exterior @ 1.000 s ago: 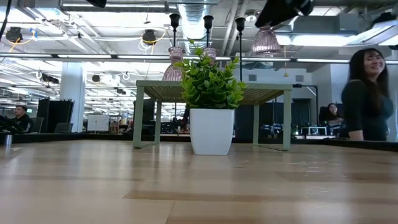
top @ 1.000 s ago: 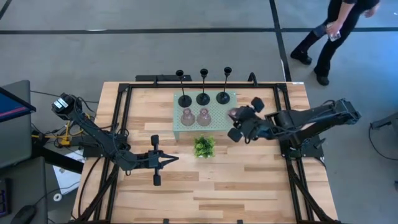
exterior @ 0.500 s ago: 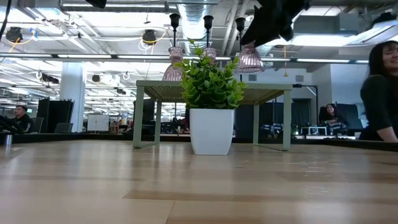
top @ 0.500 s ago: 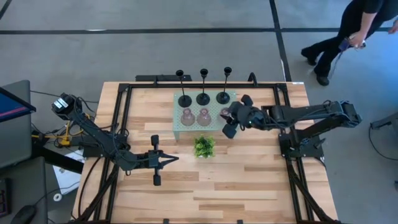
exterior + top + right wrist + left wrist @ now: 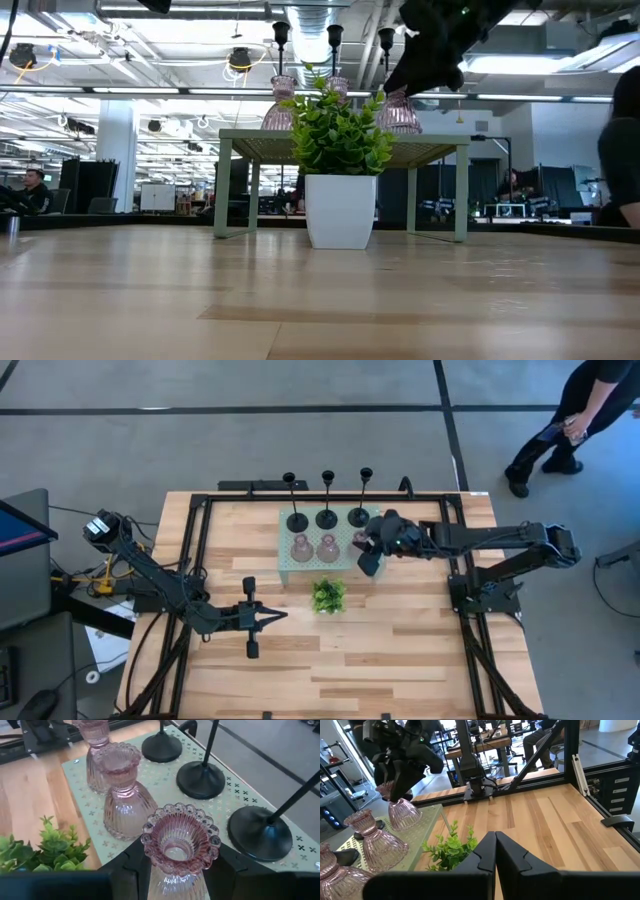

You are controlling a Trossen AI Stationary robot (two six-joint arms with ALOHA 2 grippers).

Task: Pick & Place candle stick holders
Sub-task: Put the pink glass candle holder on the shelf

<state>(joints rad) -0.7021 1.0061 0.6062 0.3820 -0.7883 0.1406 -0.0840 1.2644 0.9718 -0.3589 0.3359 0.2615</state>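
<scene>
Left gripper [image 5: 283, 616] fingers together, empty, near tabletop's front-left | right gripper [image 5: 365, 547] clamped on pink glass holder [image 5: 179, 847], at stand's [image 5: 300, 567] right end beside two pink holders [image 5: 314, 548] | three black holders [image 5: 327, 515] along stand's back edge

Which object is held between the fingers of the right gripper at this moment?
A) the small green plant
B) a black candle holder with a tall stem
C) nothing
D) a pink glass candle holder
D: the right wrist view shows the right gripper closed around the pink glass candle holder, over the mint-green stand.
</scene>
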